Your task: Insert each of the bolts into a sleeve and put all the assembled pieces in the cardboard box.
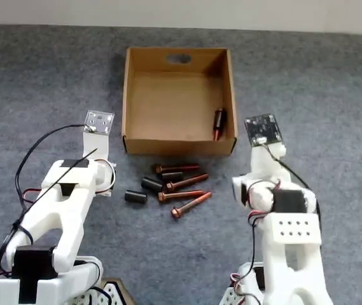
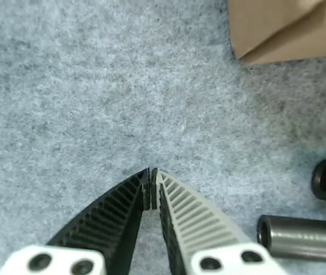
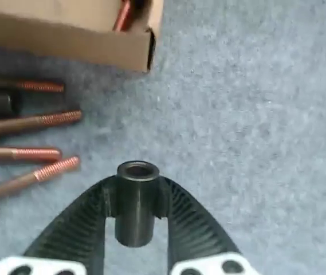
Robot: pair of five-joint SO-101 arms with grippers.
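The left claw point(image 2: 152, 192) is seen pressed together with nothing between its ribbed fingers, poised over grey carpet point(image 2: 94, 86) just beside the loose sleeves point(image 1: 136, 197). These are short, dark, smooth-walled tubes with open bores. Three appear to lie on the carpet, one of them tucked among the bolts point(image 1: 186, 183).

Four copper-coloured bolts are laid close together in front of the cardboard box point(image 1: 128, 95), their shanks slim, threaded at one end and round-headed at the other. One assembled piece point(image 1: 219, 124) is already lodged against the box's right inner wall.

Furthest right, a sleeve point(image 3: 135, 217) is pinched in the right claw point(image 3: 137, 192), with its open mouth turned away from the wrist.

Trouble is judged likeliest at three points:
- **The grip:** the sleeve is smooth and round against hard ribs, so it could be twisted or pushed back through the grip when a bolt is pressed in.
- **The bore:** a thread could catch on the bore's rim if the bolt is offered at a slant.
- **The pile:** it is crowded (some shanks look to be touching), so a neighbour could be nudged or rolled when one bolt is picked out.
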